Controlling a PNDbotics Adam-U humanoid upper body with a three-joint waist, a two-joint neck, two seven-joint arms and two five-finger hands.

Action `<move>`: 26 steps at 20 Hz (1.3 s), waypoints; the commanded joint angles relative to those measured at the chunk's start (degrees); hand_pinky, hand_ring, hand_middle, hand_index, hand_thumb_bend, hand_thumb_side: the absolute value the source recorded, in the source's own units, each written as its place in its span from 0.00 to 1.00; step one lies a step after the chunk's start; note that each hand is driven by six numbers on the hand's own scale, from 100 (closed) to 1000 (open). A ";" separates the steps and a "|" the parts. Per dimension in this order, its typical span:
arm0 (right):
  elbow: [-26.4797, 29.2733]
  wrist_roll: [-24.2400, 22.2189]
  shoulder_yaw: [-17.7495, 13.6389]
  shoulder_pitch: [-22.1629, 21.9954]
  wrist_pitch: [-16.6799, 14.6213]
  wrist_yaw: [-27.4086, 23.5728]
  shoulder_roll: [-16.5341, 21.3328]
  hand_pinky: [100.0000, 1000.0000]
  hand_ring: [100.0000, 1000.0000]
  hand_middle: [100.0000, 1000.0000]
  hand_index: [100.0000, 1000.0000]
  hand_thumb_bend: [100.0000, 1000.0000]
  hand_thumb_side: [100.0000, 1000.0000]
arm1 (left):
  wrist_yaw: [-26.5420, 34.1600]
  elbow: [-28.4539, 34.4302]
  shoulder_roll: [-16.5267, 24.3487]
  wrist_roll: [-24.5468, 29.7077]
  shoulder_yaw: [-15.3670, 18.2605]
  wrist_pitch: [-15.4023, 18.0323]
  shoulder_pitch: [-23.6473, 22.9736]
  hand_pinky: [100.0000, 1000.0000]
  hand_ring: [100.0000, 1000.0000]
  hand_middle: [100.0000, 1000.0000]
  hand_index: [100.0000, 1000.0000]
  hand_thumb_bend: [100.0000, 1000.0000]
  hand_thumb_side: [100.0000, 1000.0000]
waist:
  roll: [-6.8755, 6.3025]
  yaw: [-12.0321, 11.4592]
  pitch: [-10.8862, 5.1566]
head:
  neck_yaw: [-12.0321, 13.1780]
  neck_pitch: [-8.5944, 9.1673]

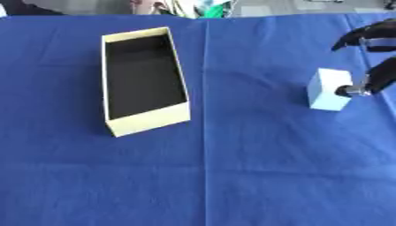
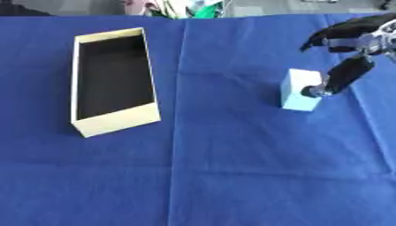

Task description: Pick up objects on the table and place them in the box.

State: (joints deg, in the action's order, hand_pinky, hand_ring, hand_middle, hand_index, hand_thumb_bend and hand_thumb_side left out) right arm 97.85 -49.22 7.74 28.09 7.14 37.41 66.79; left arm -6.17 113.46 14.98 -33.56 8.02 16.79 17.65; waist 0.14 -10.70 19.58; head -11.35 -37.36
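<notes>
A small white block (image 2: 298, 95) stands on the blue cloth at the right. My right hand (image 2: 349, 57) comes in from the upper right. One finger (image 2: 342, 75) reaches down with its tip hiding part of the block from view, while the other fingers (image 2: 336, 31) spread out above and behind the block, apart from it. The hand is open and holds nothing. A cream cardboard box (image 1: 144, 124) with a dark inside lies open at the left, with nothing showing in it. My left hand shows in neither view.
The blue cloth (image 1: 232, 176) covers the whole table, with a crease down its middle. Beyond the far edge there are a person's dark clothing (image 1: 31, 6) and some green and white things (image 1: 205, 6).
</notes>
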 commanded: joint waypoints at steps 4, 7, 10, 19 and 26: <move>-2.95 -0.30 0.54 1.94 0.14 -3.20 0.24 0.83 0.94 0.97 1.00 0.25 0.43 | 0.09 1.13 0.28 0.53 -0.01 0.06 0.56 0.42 0.70 0.58 0.71 0.00 0.65 | 0.30 -0.33 0.24 | -0.33 0.47; -4.64 -0.95 1.15 3.02 0.17 -3.17 -0.63 0.83 0.94 0.97 1.00 0.26 0.43 | 0.13 1.13 0.16 0.67 -0.06 0.03 0.54 0.42 0.70 0.58 0.71 0.00 0.65 | 0.25 -0.45 0.41 | -0.45 0.49; -6.37 -1.96 1.71 3.62 -0.05 -2.62 -1.29 0.84 0.95 0.98 1.00 0.31 0.43 | 0.13 1.13 0.08 0.79 -0.06 -0.01 0.46 0.42 0.70 0.58 0.70 0.00 0.65 | 0.18 -0.65 0.64 | -0.56 0.42; -8.97 -1.84 0.82 3.85 -0.07 1.87 -1.50 0.83 0.95 0.98 1.00 0.46 0.51 | 0.13 1.13 -0.12 1.19 -0.08 -0.01 0.39 0.43 0.70 0.58 0.71 0.00 0.65 | 0.16 -0.60 1.26 | -0.80 0.28; -10.53 -1.01 1.38 4.14 -1.23 3.06 -2.23 0.82 0.94 0.97 1.00 0.44 0.49 | 0.20 1.13 -0.36 1.33 -0.07 0.00 0.40 0.43 0.71 0.58 0.70 0.00 0.65 | -0.02 -0.86 1.76 | -1.12 0.64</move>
State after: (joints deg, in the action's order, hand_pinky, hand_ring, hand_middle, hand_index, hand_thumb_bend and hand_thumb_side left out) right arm 87.45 -50.42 9.60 31.31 6.23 39.97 63.19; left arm -6.15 113.46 14.10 -32.46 7.99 16.77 17.65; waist 0.13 -11.50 21.51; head -12.32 -37.16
